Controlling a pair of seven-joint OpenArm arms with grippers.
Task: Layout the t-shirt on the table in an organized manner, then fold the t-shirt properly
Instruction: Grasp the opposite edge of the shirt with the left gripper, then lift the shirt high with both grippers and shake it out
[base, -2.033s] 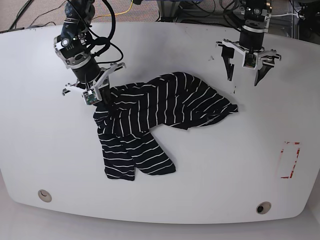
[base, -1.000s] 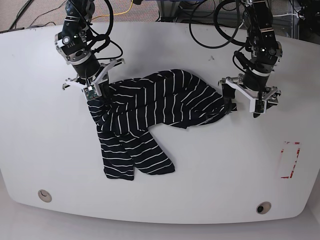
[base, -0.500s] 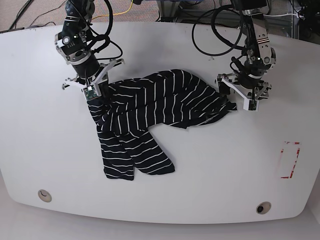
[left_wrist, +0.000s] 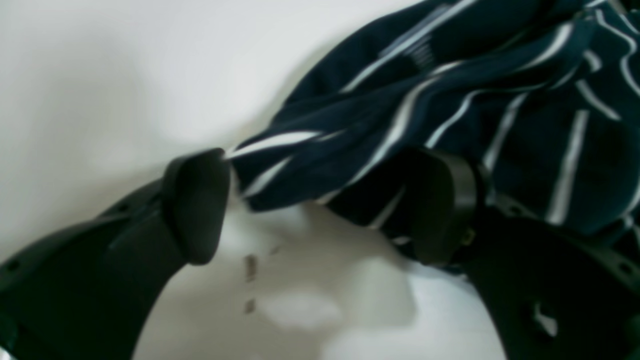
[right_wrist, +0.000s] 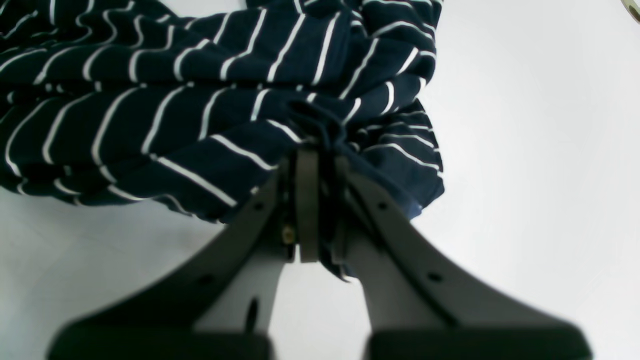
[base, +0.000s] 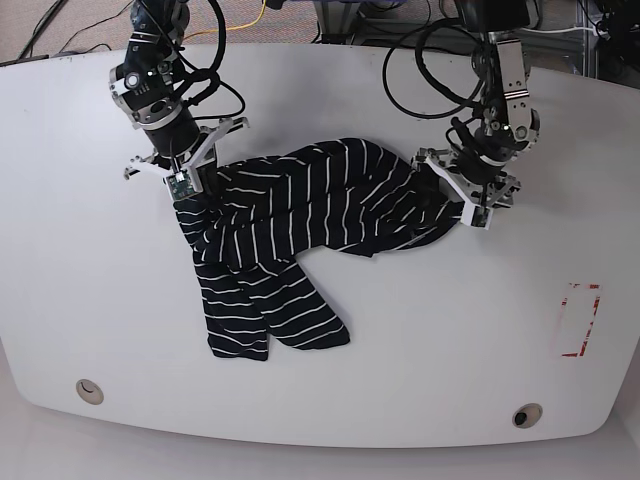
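Black striped t-shirt (base: 320, 215): left gripper (left_wrist: 320, 205) has come down w/ jaws apart around its right edge, right gripper (right_wrist: 320, 200) stays clamped on left edge, so spreading over table (base: 90, 290) looks near.

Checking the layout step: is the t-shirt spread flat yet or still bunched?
Still bunched. The t-shirt lies crumpled on the table, one part doubled toward the front, with the right gripper pinching a fold.
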